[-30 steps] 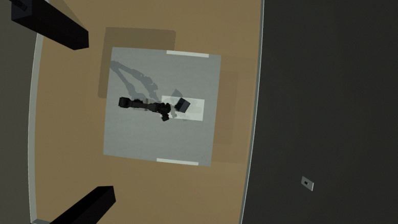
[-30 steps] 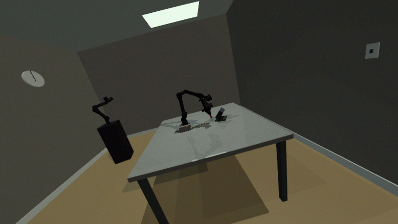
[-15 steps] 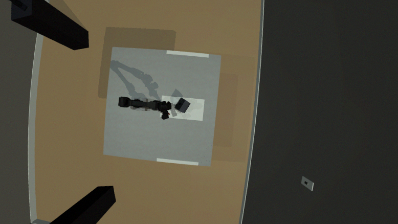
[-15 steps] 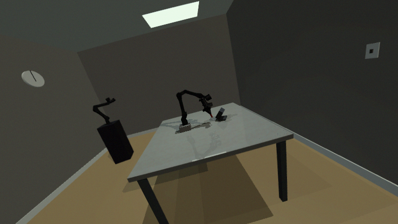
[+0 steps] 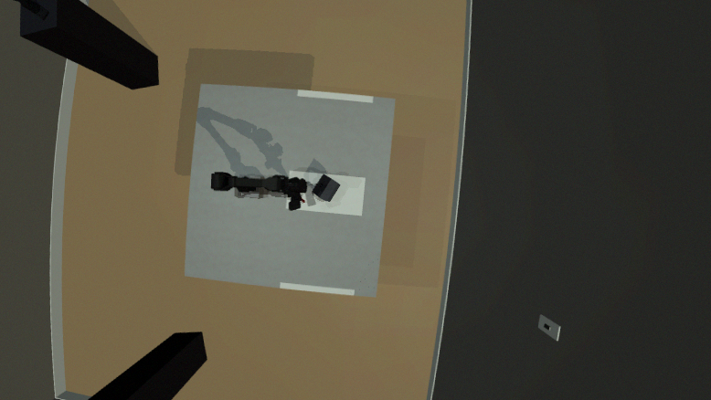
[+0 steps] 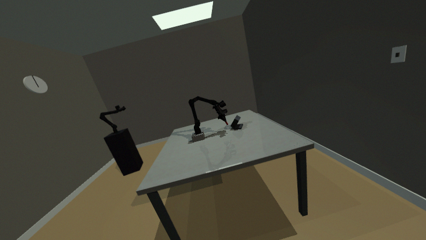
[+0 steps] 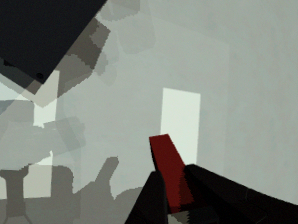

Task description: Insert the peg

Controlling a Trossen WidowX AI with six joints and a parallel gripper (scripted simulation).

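Note:
The red peg shows flat sides in the wrist view, where it sticks out beyond the fingertips. My gripper is shut on the peg and holds it tilted above the table, its free end pointing down toward the panel side. The dark sloped panel stands just beyond the peg, apart from it. In the wrist view the panel fills the upper left corner. I cannot make out the hole clearly in any view.
The panel stands on the grey table, and the arm's base is on the opposite side of the peg from it. Bright light patches and arm shadows fall on the table. A separate dark pedestal with another small arm stands off the table.

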